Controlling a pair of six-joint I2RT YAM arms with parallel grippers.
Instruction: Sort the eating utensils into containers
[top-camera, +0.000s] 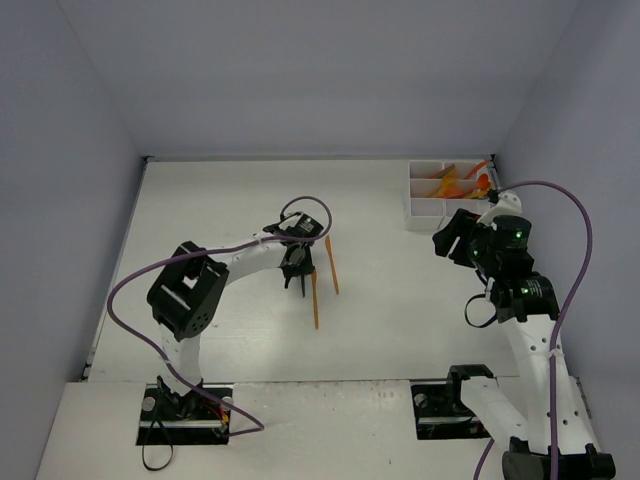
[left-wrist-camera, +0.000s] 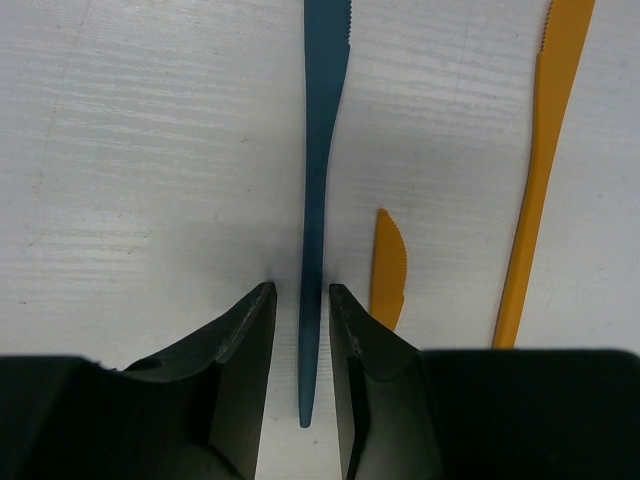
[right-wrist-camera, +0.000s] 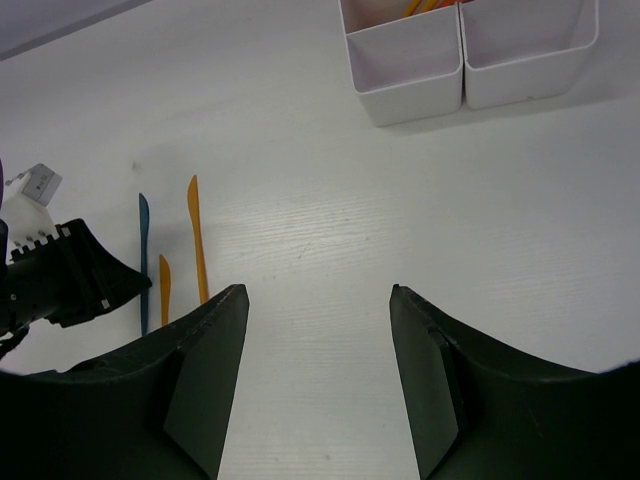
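Observation:
A teal knife (left-wrist-camera: 318, 180) lies flat on the white table, its handle end between my left gripper's (left-wrist-camera: 302, 295) jaws. The jaws are open, with a narrow gap on each side of the handle. A short orange knife tip (left-wrist-camera: 388, 265) and a long orange knife (left-wrist-camera: 540, 170) lie just to its right. In the top view the left gripper (top-camera: 295, 272) is at the table's middle, beside the orange knives (top-camera: 315, 298). My right gripper (right-wrist-camera: 318, 295) is open and empty, held above the table near the white tray (top-camera: 428, 208), which holds several orange and red utensils (top-camera: 455, 182).
The tray's two nearest compartments (right-wrist-camera: 410, 75) look empty in the right wrist view. That view also shows the teal knife (right-wrist-camera: 143, 260), both orange knives (right-wrist-camera: 196, 240) and the left gripper (right-wrist-camera: 60, 285). Grey walls enclose the table.

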